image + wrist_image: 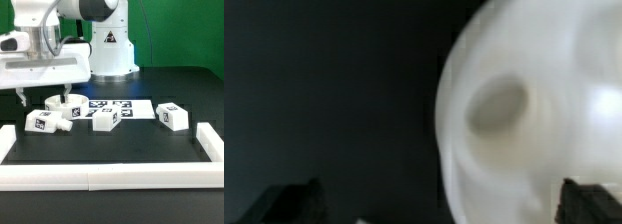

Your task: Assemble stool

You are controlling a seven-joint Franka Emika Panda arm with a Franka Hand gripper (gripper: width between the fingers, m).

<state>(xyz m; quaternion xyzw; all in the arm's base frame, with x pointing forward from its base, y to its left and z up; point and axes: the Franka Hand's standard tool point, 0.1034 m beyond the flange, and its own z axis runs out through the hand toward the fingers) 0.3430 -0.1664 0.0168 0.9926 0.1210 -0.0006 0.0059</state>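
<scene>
Toward the exterior view's left of the black tabletop (150, 142), the stool's round white plastic dish-like seat (63, 102) lies beside the marker board (125, 106). Over it hangs the two-finger gripper (45, 95), its dark fingertips (295, 202) spread apart, gripping nothing. Nearby lie stubby white tagged legs (45, 122).

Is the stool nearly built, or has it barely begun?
Barely begun. Done: nothing looks joined; the round white plastic seat and the stubby white tagged legs lie loose on the black table. In hand: the open gripper hangs just above the seat, holding nothing. Left: probably gripping the seat, then fitting every leg.
</scene>
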